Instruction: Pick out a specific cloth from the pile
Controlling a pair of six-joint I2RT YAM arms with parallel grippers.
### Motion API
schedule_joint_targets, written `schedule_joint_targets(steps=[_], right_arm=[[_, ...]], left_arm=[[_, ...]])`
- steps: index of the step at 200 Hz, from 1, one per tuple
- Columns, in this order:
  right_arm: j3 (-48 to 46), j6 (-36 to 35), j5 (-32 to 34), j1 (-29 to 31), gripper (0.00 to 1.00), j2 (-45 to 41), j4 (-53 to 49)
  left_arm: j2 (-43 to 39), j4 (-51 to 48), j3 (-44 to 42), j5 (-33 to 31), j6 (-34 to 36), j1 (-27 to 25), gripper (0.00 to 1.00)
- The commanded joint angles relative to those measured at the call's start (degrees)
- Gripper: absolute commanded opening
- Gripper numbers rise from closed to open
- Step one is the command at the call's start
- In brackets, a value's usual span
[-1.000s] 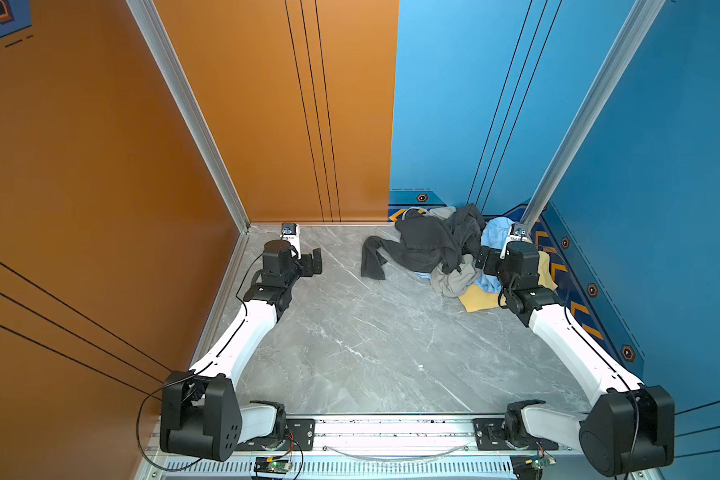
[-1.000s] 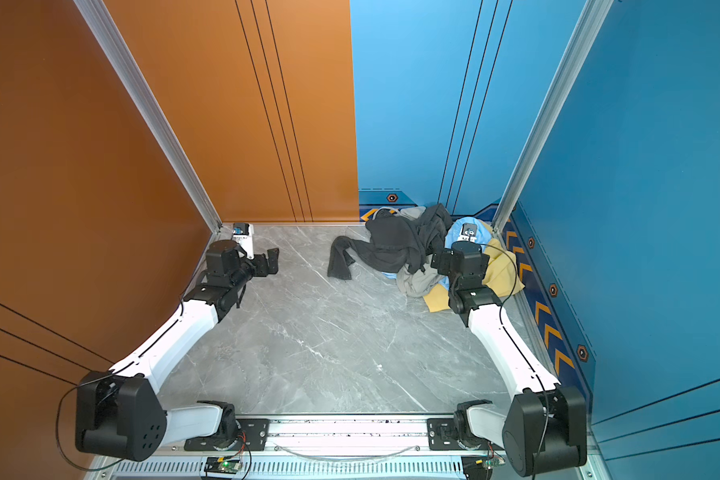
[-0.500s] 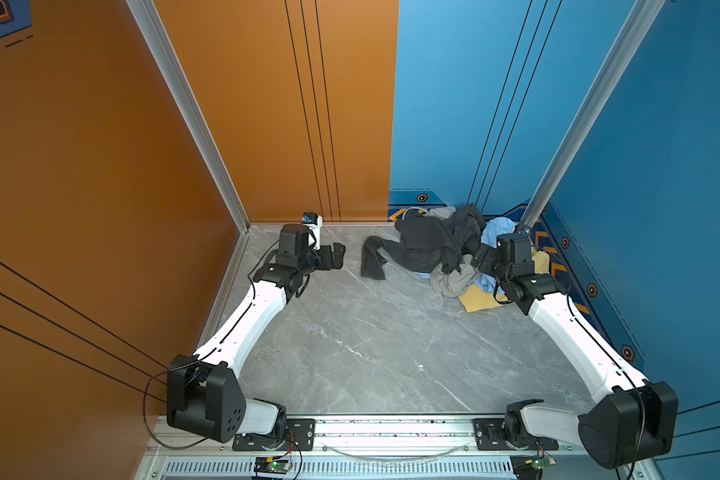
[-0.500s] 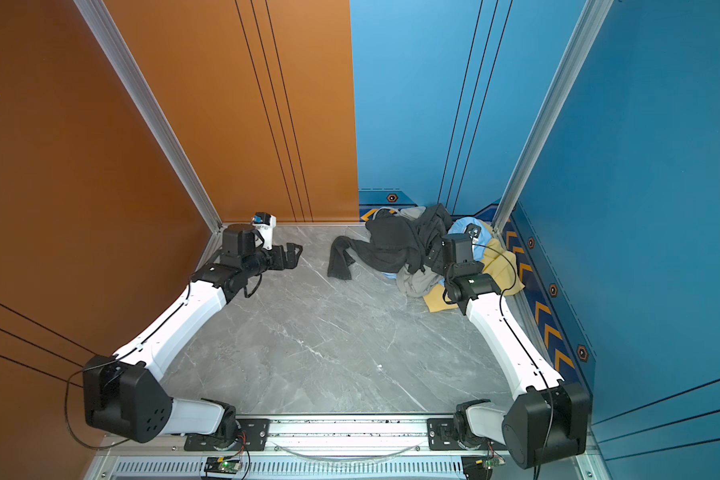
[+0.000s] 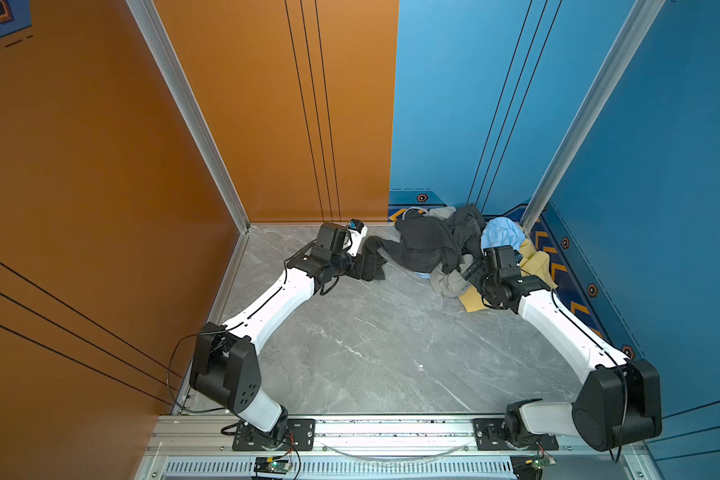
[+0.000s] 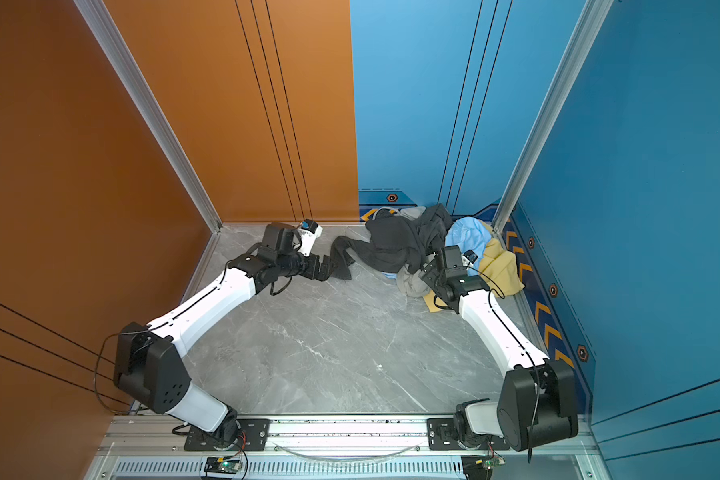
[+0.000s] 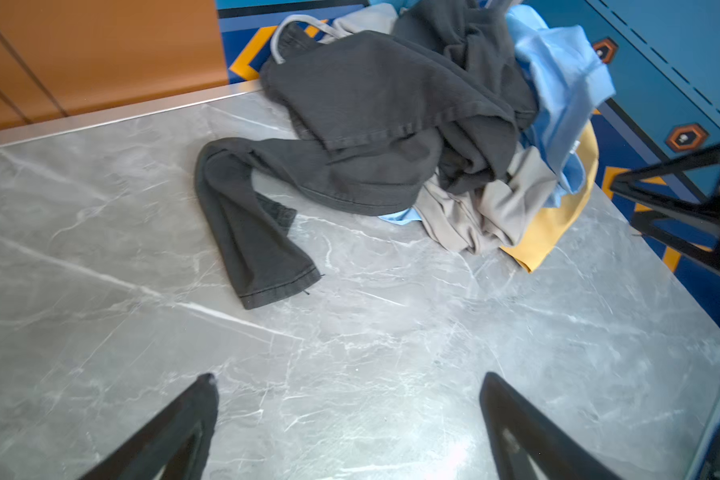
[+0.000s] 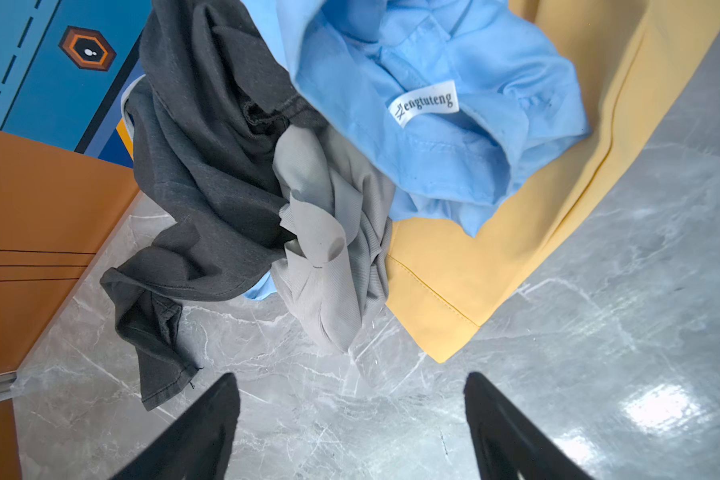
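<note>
Grey cloth in pile, right pincer gaping empty before it, left pincer gaping empty, both outstretched low.

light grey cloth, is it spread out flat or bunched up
Bunched up: the light grey cloth sits in crumpled folds, partly under the charcoal garment and light blue shirt.
</note>
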Motion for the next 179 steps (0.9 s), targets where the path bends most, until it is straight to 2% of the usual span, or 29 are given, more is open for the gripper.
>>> schedule_joint_targets(steps=[1,60,111,179], right_arm=[[-0.2,4.3,-2.5,-1.0,0.85,0.8,-1.3],[-1.6,11.4,-7.0,-5.5,0.81,1.7,1.2],[2.2,14.9,-9.8,-4.3,0.79,7.4,1.8],[4.3,19.8,-11.1,-3.4,0.71,14.8,6.2]], left_arm=[[0.5,-2.3,2.4,2.7,8.1,-2.1,0.98],[0.3,-2.6,3.8,2.9,13.9,-5.1,0.98],[0.0,-2.7,3.2,2.4,15.2,-5.2,0.99],[-0.2,-2.7,2.9,2.2,15.0,-3.4,0.99]])
